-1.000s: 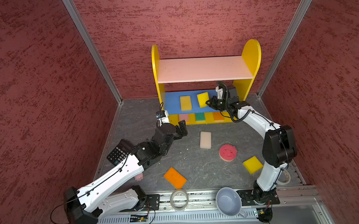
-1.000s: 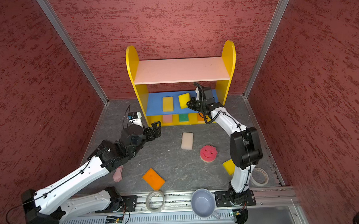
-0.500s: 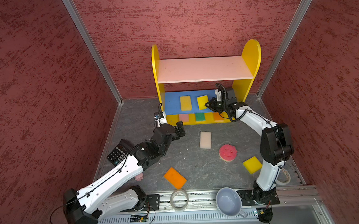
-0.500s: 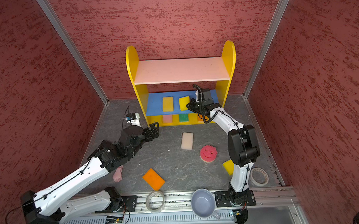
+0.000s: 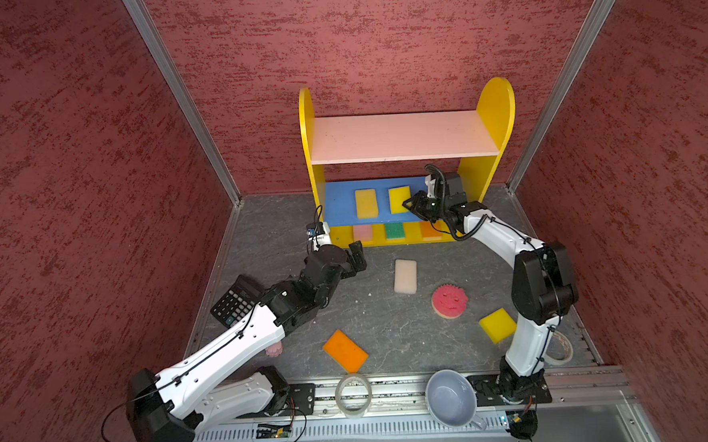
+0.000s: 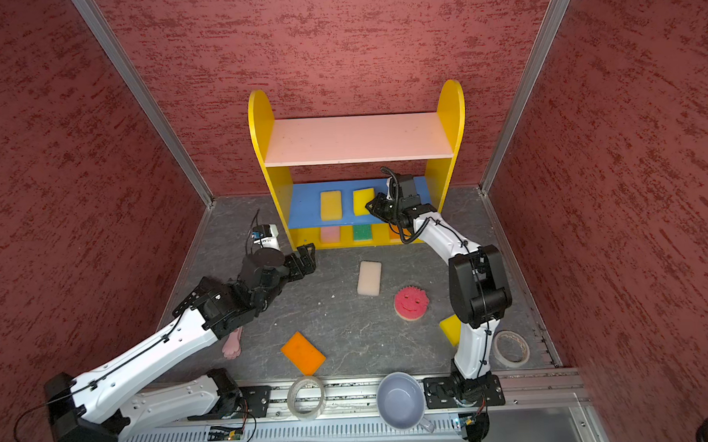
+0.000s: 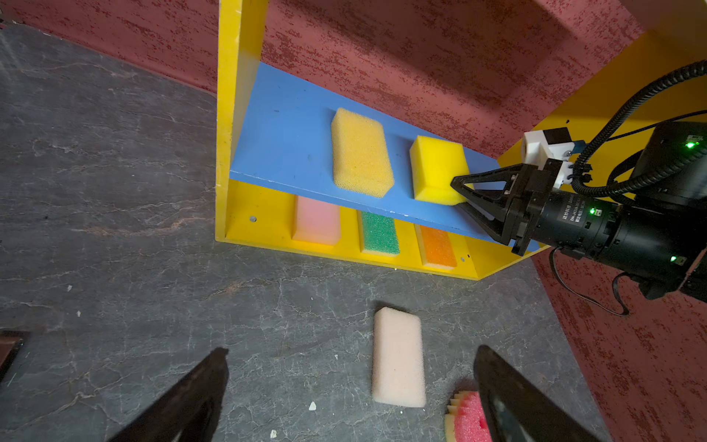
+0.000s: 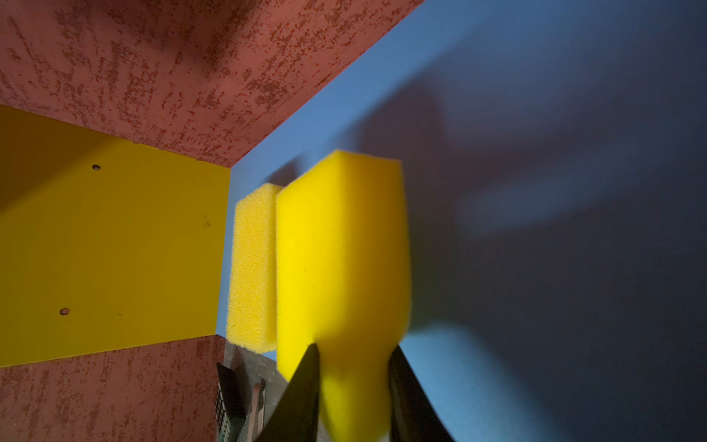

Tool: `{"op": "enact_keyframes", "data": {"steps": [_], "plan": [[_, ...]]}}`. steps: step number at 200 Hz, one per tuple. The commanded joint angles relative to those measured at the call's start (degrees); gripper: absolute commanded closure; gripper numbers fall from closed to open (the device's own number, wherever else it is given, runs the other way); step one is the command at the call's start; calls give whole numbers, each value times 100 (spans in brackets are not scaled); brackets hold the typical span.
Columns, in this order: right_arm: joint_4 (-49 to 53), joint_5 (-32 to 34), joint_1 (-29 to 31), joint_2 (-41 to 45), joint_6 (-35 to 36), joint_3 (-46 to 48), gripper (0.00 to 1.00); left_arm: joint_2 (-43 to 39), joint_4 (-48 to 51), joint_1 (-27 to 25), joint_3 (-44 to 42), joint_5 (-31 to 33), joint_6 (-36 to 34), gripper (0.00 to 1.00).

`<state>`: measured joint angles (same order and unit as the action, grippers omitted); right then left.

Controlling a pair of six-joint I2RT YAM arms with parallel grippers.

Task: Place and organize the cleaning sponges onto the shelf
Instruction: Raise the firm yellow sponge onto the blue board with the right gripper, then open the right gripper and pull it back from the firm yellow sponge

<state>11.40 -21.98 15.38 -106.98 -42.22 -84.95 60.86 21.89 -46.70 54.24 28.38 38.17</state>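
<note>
The shelf (image 5: 402, 142) stands against the back wall. On its blue board lie a coarse yellow sponge (image 5: 366, 203) and a bright yellow sponge (image 8: 340, 248). My right gripper (image 8: 355, 347) is opening on the bright one's near end, which is pinched between the fingers. A pink (image 5: 362, 232), a green (image 5: 394, 231) and an orange sponge (image 5: 429, 229) sit on the yellow base. On the floor lie a white sponge (image 7: 398, 356), a red smiley sponge (image 5: 449, 301), an orange sponge (image 5: 345, 351) and a yellow sponge (image 5: 497, 325). My left gripper (image 7: 350, 350) hangs open and empty, short of the white sponge.
A black calculator (image 5: 236, 301) lies by the left wall, and a pink paw stick (image 5: 274, 350) is half hidden under my left arm. Clear tape rolls (image 5: 353, 394) (image 5: 560, 346) and a grey cup (image 5: 451, 398) sit along the front rail.
The right gripper has shifted slightly with the bright yellow sponge on the blue board. The left arm has barely moved.
</note>
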Motion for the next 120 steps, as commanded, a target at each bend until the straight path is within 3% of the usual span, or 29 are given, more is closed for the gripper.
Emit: {"op": "enact_keyframes", "data": {"steps": [1, 68, 120], "plan": [[-77, 183, -17, -75, -19, -26, 67, -30, -69, 38, -30, -35, 50, 1], [129, 345, -22, -86, 68, -96, 49, 1, -64, 71, -36, -82, 84, 1], [117, 347, -17, -60, 55, -48, 42, -12, -52, 87, -49, -105, 116, 1]]}}
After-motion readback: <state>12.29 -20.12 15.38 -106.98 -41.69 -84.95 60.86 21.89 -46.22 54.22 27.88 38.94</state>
